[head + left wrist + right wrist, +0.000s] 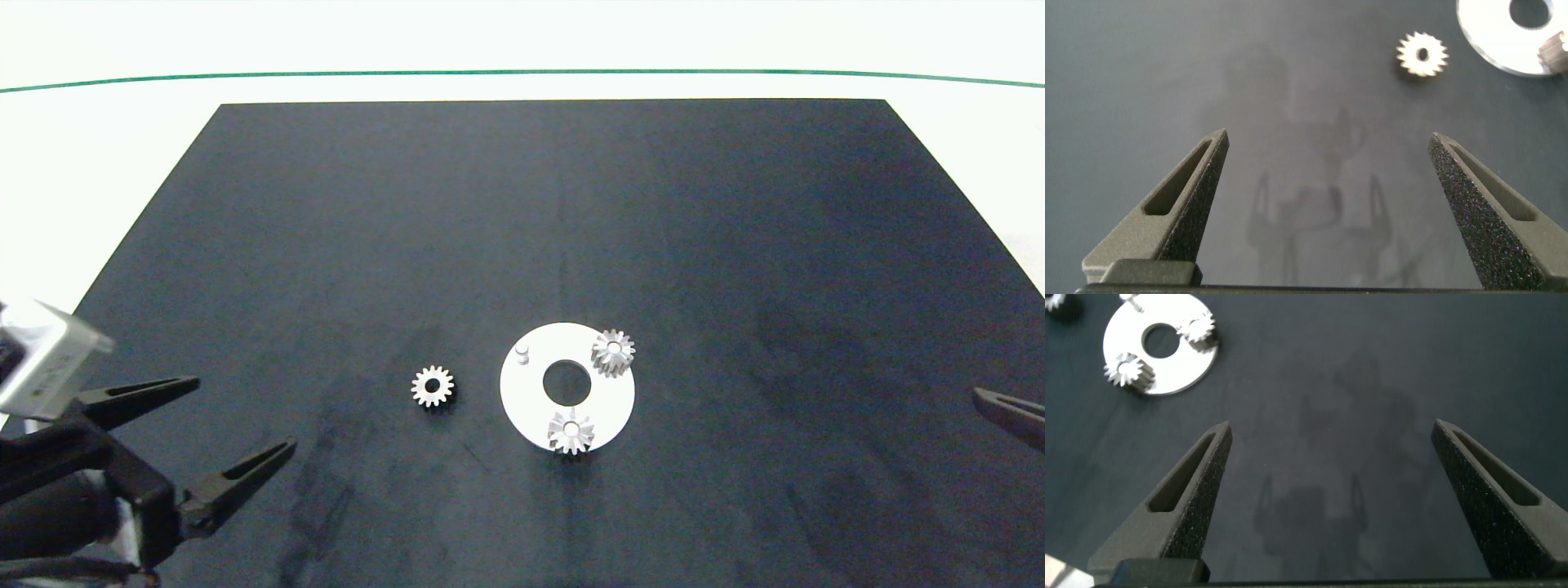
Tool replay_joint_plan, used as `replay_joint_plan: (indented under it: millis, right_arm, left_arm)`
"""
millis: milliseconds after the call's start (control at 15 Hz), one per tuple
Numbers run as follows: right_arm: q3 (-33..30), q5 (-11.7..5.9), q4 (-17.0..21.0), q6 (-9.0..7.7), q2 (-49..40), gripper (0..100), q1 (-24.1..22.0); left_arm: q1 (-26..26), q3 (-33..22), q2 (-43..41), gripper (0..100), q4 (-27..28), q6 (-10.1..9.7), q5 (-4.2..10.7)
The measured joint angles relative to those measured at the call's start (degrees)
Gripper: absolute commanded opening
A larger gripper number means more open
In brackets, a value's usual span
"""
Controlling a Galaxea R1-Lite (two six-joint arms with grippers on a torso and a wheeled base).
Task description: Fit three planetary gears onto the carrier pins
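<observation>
The white disc point(529, 396) lies on the black mat, right of centre. Two silver planetary gears sit on its carrier pins: one at the far right point(612, 352), one at the near edge point(571, 431). A third pin point(522, 354) stands bare at the disc's far left. The last gear point(432, 385) lies flat on the mat just left of the disc. My left gripper point(243, 413) hovers open and empty at the lower left, well short of that gear point(1422, 55). My right gripper point(1331, 429) is open and empty at the right edge, far from the disc point(1176, 373).
The black mat point(555, 204) covers most of the white table, with a green line point(522, 72) along the far side. Only one finger point(1006, 411) of the right gripper reaches into the head view.
</observation>
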Motion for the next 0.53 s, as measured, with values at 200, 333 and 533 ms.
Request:
replay_joint_plan:
  millis: [200, 333, 533]
  right_arm:
    - [2.28, -0.02, 0.52, -0.02, -4.04, 100, -2.46]
    - [5.01, 0.0, 0.67, 0.0, -5.69, 100, -3.93]
    - [9.64, 0.9, -0.29, 0.26, -6.42, 100, -5.0]
  left_arm:
    - [-7.83, -1.84, 9.09, 100, -3.33, 0.0, 3.72]
    - [-9.46, -4.0, 13.23, 100, -3.74, -0.05, 4.0]
    - [-10.36, -5.51, 17.9, 100, -6.39, -0.02, 4.08]
